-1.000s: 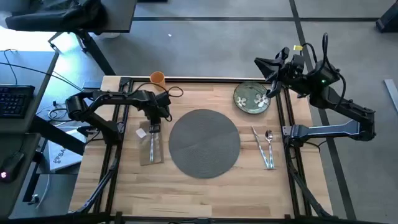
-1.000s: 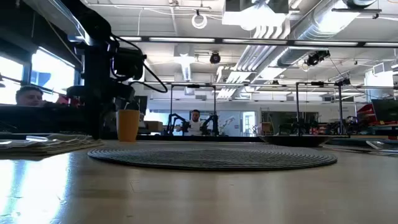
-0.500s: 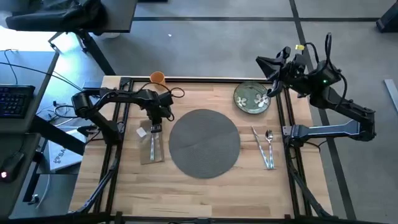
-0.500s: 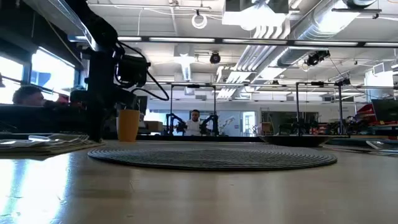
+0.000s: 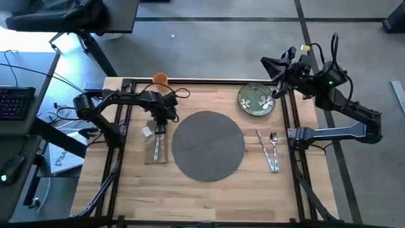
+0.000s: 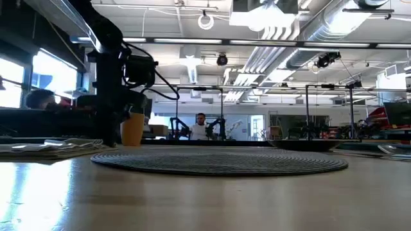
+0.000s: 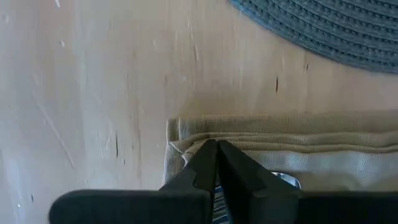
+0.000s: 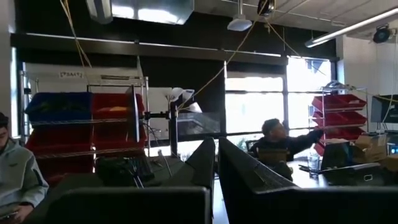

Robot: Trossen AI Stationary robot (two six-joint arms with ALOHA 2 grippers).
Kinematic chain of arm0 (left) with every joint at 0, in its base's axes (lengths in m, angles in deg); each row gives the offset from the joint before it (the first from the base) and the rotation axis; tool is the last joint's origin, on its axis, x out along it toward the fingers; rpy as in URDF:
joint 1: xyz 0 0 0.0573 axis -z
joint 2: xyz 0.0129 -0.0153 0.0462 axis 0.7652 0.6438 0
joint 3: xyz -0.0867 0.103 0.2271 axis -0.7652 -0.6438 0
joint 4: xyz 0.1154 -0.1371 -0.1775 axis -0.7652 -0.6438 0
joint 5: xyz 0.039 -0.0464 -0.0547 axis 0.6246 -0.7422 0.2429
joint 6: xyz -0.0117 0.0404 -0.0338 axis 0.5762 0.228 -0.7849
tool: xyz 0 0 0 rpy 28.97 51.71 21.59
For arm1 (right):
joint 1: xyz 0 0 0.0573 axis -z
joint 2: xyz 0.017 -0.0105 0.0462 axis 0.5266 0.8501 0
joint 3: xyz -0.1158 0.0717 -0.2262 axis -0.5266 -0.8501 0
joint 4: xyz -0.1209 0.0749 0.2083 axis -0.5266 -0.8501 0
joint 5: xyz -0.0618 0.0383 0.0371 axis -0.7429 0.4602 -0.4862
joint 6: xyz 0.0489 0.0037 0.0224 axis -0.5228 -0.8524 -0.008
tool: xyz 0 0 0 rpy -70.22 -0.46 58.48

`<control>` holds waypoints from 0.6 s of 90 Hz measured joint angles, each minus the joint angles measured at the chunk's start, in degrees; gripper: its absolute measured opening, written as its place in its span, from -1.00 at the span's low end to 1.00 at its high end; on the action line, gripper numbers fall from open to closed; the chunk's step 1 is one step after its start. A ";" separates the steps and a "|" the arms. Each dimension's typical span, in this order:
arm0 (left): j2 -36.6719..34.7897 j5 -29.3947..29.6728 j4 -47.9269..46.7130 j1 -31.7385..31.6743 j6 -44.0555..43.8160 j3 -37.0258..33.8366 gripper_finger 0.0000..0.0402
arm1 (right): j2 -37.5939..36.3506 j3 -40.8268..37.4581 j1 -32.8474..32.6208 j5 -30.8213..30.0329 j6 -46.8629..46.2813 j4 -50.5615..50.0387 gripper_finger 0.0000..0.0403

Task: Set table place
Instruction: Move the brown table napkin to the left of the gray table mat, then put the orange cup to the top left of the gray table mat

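Note:
A beige napkin (image 5: pixel 156 153) lies on the table (image 5: pixel 209 196), left of the round grey placemat (image 5: pixel 207 144), with a silver fork (image 5: pixel 156 144) on top of it. My left gripper (image 5: pixel 158 129) is shut on the napkin's far end. The green flowered plate (image 5: pixel 256 99) sits at the far right. An orange cup (image 5: pixel 160 79) stands at the far edge. A knife (image 5: pixel 264 147) and a spoon (image 5: pixel 273 145) lie right of the placemat. My right gripper (image 5: pixel 262 62) is shut on nothing, raised beyond the plate. My left gripper pinches the napkin's far end (image 7: pixel 205 138) between its two shut fingertips (image 7: pixel 202 165), coming from above and pointing down. The cloth's folds bunch toward the tips; how many layers are held I cannot tell. The napkin lies flat on the table, with the fork's end (image 7: pixel 287 180) beside the fingers.
Black frame rails (image 5: pixel 123 126) run along the table's left and right sides. The wood in front of the placemat (image 5: pixel 209 190) is bare. A grey desk with a keyboard (image 5: pixel 16 101) stands off the table's left.
My left gripper has moved a little toward the table's right edge, toward the placemat, staying low and shut. The napkin with the fork on it has slid slightly the same way.

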 joint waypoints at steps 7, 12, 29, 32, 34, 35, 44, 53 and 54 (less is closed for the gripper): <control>0.00 -0.02 -0.07 0.00 0.43 0.01 -1.00 | 0.00 0.00 0.02 0.00 0.00 0.05 -1.00; 0.00 -0.02 -0.17 0.00 0.04 0.01 -1.00 | -0.02 0.00 0.00 0.00 0.01 0.12 -1.00; 0.10 -3.07 -3.26 0.06 -2.96 1.05 -1.00 | -0.02 0.00 0.00 0.01 0.04 0.17 -1.00; 0.11 -3.90 -4.25 0.24 -3.19 1.54 -1.00 | -0.02 0.00 0.01 0.01 0.09 0.17 -1.00; 0.11 -4.09 -4.77 0.39 -3.50 2.02 -1.00 | -0.01 0.00 0.01 0.00 0.10 0.17 -1.00; 0.11 -4.12 -4.92 0.45 -3.58 2.28 -1.00 | -0.02 0.00 0.02 0.00 0.11 0.17 -1.00; 0.09 -4.20 -5.93 0.61 -3.68 4.23 -1.00 | -0.02 0.00 0.02 0.00 1.11 0.26 -1.00; 0.09 -3.79 -6.09 0.52 -3.63 5.51 -1.00 | 0.00 0.00 0.02 0.02 1.11 0.26 -1.00; 0.09 -3.78 -6.01 0.52 -3.63 5.62 -1.00 | 0.00 0.00 0.02 0.02 1.10 0.25 -1.00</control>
